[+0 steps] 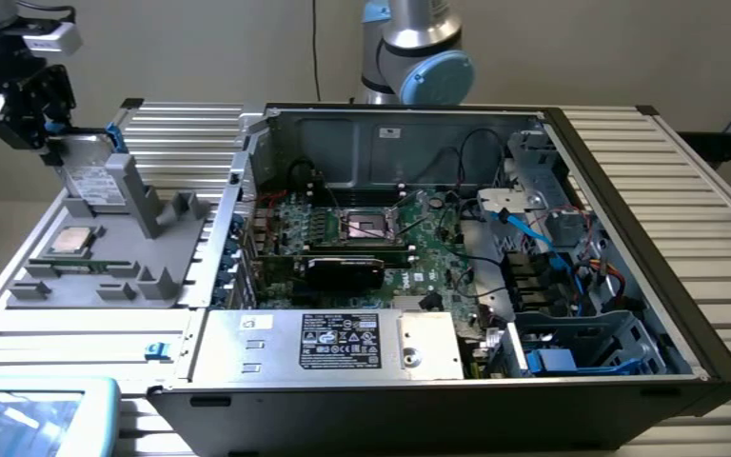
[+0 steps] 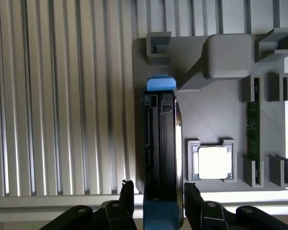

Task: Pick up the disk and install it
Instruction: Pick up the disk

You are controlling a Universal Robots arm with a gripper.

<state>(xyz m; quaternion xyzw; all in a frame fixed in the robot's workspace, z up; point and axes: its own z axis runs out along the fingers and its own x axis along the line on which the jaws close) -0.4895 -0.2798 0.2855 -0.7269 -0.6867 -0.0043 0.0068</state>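
Pick-up step, I'd say: the gripper (image 2: 158, 199) straddles the disk (image 2: 161, 139), standing on edge in the grey tray (image 2: 216, 120) beside the computer case (image 1: 379, 143); whether it grips, I cannot tell. Lifting calls for a square hold.

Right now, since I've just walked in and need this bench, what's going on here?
The robot's gripper hangs over the disk, which stands on edge in a grey holder beside the open computer case. The jaws are open, one finger on each side of the disk, and the disk sits in the holder, not yet lifted. A square silver chip lies in its own pocket of the holder.
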